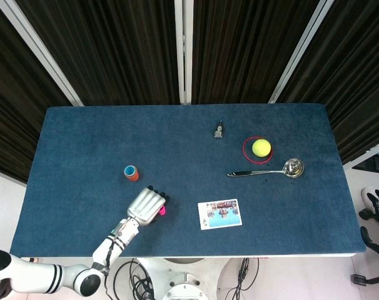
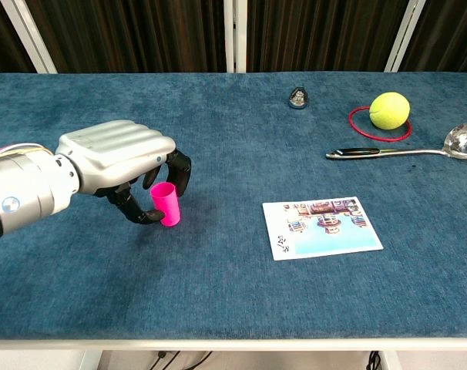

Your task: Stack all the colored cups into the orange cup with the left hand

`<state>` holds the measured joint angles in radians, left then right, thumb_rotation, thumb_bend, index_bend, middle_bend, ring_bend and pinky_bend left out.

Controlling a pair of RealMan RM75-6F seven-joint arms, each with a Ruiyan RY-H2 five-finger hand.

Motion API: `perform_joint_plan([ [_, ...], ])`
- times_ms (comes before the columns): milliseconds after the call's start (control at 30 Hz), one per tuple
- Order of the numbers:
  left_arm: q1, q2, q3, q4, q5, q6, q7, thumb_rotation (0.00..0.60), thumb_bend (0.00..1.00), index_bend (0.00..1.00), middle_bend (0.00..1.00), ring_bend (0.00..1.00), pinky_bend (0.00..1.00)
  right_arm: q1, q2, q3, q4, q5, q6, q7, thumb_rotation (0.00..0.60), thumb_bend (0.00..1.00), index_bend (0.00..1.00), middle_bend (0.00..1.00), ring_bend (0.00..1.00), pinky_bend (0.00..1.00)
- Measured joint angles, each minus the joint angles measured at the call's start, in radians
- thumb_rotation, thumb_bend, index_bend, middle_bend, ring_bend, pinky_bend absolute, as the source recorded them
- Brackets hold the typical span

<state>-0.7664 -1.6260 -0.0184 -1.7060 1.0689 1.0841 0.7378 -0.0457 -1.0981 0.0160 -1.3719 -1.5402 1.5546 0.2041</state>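
A pink cup (image 2: pixel 166 203) stands a little tilted near the table's front left, seen in the head view as a pink cup (image 1: pixel 161 211) peeking out beside the fingers. My left hand (image 2: pixel 118 158) grips it, thumb at its near side and dark fingers (image 2: pixel 179 170) curled round its far side. From above, my left hand (image 1: pixel 146 207) covers most of the cup. The orange cup (image 1: pixel 132 174), with a blue cup nested in it, stands further back to the left, apart from the hand. My right hand (image 1: pixel 378 206) hangs off the table's right edge, fingers apart and empty.
A picture card (image 2: pixel 323 226) lies right of the pink cup. Further back right are a steel ladle (image 2: pixel 407 151), a tennis ball (image 2: pixel 389 109) inside a red ring (image 2: pixel 357 123), and a small dark metal object (image 2: pixel 298 98).
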Motion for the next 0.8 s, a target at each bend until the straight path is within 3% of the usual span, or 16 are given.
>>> perform_joint_plan([
  [400, 0.005, 0.053, -0.023, -0.074, 0.040, 0.037, 0.015, 0.600, 0.30, 0.49, 0.47, 0.53, 0.41, -0.001, 0.004, 0.002, -0.008, -0.002, 0.006, -0.006, 0.600, 0.37, 0.00, 0.00, 0.00, 0.00],
  [600, 0.001, 0.134, -0.079, -0.134, 0.035, 0.076, 0.046, 0.600, 0.30, 0.49, 0.47, 0.53, 0.41, 0.000, 0.007, 0.002, -0.016, -0.007, 0.008, -0.013, 0.600, 0.37, 0.00, 0.00, 0.00, 0.00],
  [800, -0.009, 0.205, -0.145, -0.132, -0.039, 0.085, 0.046, 0.600, 0.30, 0.49, 0.47, 0.53, 0.42, -0.001, 0.012, 0.002, -0.028, -0.015, 0.019, -0.021, 0.600, 0.37, 0.00, 0.00, 0.00, 0.00],
])
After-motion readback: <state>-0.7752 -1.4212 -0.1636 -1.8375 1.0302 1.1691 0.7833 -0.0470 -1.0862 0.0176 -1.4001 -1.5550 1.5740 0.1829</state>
